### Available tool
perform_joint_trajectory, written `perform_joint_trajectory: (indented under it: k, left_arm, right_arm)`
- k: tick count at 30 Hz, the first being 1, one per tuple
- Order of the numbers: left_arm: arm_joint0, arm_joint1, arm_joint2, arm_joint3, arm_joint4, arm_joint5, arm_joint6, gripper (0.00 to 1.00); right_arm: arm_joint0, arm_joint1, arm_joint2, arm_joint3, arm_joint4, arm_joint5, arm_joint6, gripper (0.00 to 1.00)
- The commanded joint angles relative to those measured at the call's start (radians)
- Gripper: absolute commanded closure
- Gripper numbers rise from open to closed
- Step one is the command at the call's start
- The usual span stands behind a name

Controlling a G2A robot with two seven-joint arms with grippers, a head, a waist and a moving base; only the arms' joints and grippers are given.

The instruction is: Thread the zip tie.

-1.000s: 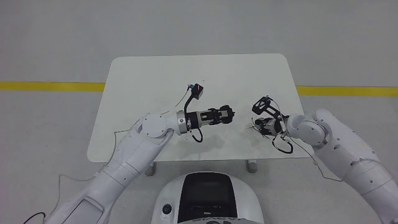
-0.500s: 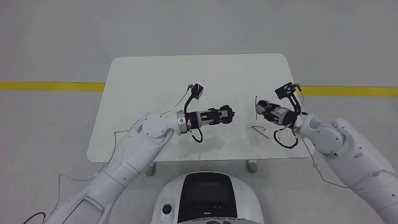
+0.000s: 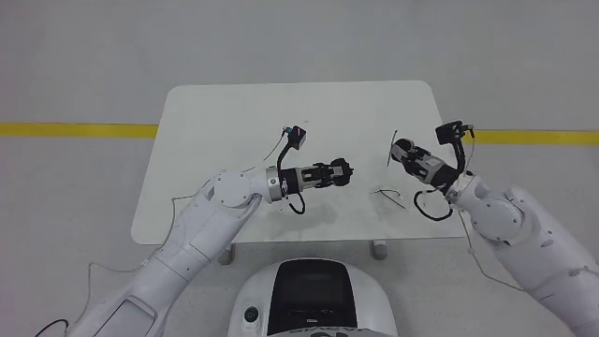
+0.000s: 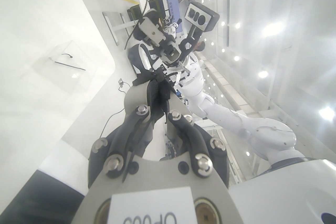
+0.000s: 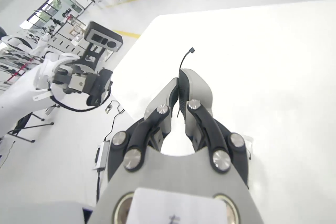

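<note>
Top view: the right end effector (image 3: 399, 153) pinches a zip tie (image 3: 392, 146) over the table's (image 3: 234, 131) right side. A second tie (image 3: 388, 194) lies just below. The left end effector (image 3: 347, 171) hangs mid-frame.

Left wrist view: the left end effector (image 4: 157, 89) is pressed closed.

Right wrist view: the zip tie (image 5: 183, 61) pokes out beyond the clamped right end effector (image 5: 179, 80).

Thin black zip tie (image 5: 184, 61), slightly curved, clamped in right tool (image 5: 179, 80), square head end sticking out

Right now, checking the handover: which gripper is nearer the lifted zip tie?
Right. The right gripper has its fingers shut on the zip tie; the left gripper is apart from it, across a gap.
</note>
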Motion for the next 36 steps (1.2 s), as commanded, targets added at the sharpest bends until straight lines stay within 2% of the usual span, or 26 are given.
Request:
perform_joint_trajectory:
  k: [1,6,11,21,28,36]
  left_arm:
    - [0.000,0.000,0.000,0.000,0.000,0.000,0.000,1.00]
    - [0.000,0.000,0.000,0.000,0.000,0.000,0.000,1.00]
    - [0.000,0.000,0.000,0.000,0.000,0.000,0.000,1.00]
    - [0.000,0.000,0.000,0.000,0.000,0.000,0.000,1.00]
    - [0.000,0.000,0.000,0.000,0.000,0.000,0.000,1.00]
    - [0.000,0.000,0.000,0.000,0.000,0.000,0.000,1.00]
  right_arm:
    - [-0.037,0.001,0.017,-0.020,-0.018,0.000,-0.089,1.00]
    - [-0.117,0.002,0.037,-0.062,-0.124,0.000,-0.283,1.00]
    - [-0.142,0.000,0.029,-0.063,-0.234,0.000,-0.427,1.00]
    - [-0.144,-0.006,0.026,-0.072,-0.240,0.000,-0.453,1.00]
    - [-0.167,-0.026,0.021,-0.075,-0.346,0.005,-0.556,1.00]
    - [-0.159,-0.049,-0.007,-0.064,-0.403,0.000,-0.574,1.00]
